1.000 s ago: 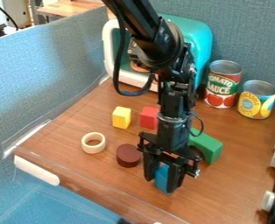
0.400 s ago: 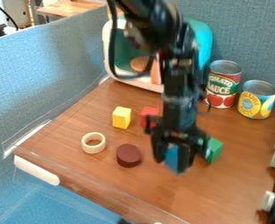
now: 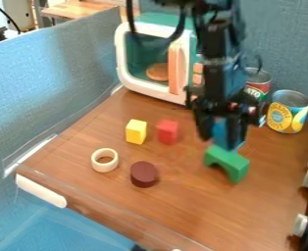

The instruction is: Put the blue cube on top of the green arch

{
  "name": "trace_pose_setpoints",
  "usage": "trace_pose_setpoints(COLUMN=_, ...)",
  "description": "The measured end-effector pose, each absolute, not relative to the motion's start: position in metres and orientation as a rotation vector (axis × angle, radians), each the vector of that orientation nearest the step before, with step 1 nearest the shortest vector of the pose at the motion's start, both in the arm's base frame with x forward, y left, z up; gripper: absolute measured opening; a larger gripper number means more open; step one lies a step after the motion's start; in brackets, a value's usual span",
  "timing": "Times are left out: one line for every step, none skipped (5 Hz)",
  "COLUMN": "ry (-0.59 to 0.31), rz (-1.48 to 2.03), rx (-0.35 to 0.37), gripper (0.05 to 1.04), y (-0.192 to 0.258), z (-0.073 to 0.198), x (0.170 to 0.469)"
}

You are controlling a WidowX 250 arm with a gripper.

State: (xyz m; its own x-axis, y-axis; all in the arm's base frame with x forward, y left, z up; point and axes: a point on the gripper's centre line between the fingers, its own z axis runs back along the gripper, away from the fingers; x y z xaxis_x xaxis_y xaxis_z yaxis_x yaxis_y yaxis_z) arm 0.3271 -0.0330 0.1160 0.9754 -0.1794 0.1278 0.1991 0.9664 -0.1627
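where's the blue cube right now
In the camera view, the blue cube is right of centre, between the gripper's fingers, at the green arch's upper edge in the picture.

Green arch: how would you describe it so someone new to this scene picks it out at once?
On the wooden tabletop, find the yellow-labelled can. Down and left of it in the view, just below the blue cube in the gripper, sits the green arch. It has a curved cut-out underneath, unlike the plain red block and yellow block.
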Motion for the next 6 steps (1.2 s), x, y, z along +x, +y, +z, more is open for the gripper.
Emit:
trace_pose_setpoints(ry=-0.107, rz=-0.197, rx=-0.169, gripper=0.589, y=-0.038, z=0.119, x=0.345)
trace_pose_setpoints(ry=-0.045, rz=-0.169, rx=-0.167, gripper=0.589, y=-0.037, z=0.101, x=0.359)
trace_pose_setpoints(ry=0.007, rz=-0.146, rx=-0.110, gripper=0.589, y=-0.034, z=0.084, x=0.364)
trace_pose_setpoints(ry=0.013, rz=-0.130, rx=-0.124, gripper=0.589, y=-0.035, z=0.074, x=0.366)
trace_pose_setpoints(ry=0.018, rz=-0.108, rx=-0.121, gripper=0.589, y=-0.029, z=0.071, x=0.372)
trace_pose_setpoints(ry=0.022, rz=-0.103, rx=-0.117, gripper=0.589, y=-0.028, z=0.071, x=0.372)
